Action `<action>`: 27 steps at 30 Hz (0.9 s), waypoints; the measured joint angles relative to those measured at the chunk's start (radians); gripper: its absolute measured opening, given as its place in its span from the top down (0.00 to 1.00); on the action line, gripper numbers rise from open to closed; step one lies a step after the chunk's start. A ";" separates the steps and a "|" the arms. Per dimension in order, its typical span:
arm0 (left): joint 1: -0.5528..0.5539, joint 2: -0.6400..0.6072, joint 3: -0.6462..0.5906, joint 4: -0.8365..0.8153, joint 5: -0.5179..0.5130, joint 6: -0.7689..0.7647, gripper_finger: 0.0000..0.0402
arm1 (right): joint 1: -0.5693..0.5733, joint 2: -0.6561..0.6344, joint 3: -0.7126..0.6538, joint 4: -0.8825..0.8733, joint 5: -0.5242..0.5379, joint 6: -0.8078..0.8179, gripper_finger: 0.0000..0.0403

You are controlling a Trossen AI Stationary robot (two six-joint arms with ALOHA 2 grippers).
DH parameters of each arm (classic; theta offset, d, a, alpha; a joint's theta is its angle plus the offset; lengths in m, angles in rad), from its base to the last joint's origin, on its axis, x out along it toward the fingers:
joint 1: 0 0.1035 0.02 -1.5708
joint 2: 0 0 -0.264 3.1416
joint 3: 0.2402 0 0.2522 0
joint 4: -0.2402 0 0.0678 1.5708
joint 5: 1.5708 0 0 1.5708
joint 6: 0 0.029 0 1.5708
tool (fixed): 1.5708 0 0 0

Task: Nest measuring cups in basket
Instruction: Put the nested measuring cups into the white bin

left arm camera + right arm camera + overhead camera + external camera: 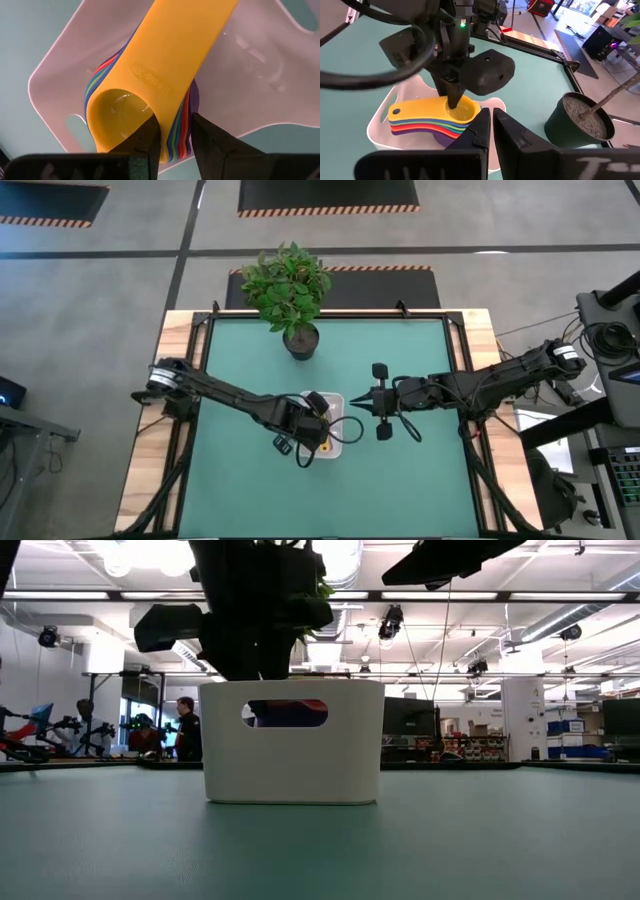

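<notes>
The yellow measuring cup (165, 55) carries embossed lettering on the upper face of its handle; the characters are too faint to read with confidence, possibly a capacity marking. Large white characters show on the right gripper (492, 131) housing, cropped and unreadable. No other legible text, brand or number found.

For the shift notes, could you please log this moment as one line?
left gripper: shut on yellow cup rim, atop nested stack | stack: in basket | right gripper: shut, hovering beside basket
</notes>
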 joint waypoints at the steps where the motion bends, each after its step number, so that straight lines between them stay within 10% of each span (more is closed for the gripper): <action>1: 0.001 0.001 0.000 0.000 0.001 0.000 0.81 | 0.000 0.000 0.000 0.000 0.000 0.000 0.98; 27: 0.029 0.002 -0.052 0.063 0.005 0.012 0.81 | 0.000 0.000 0.000 0.000 0.000 0.000 0.98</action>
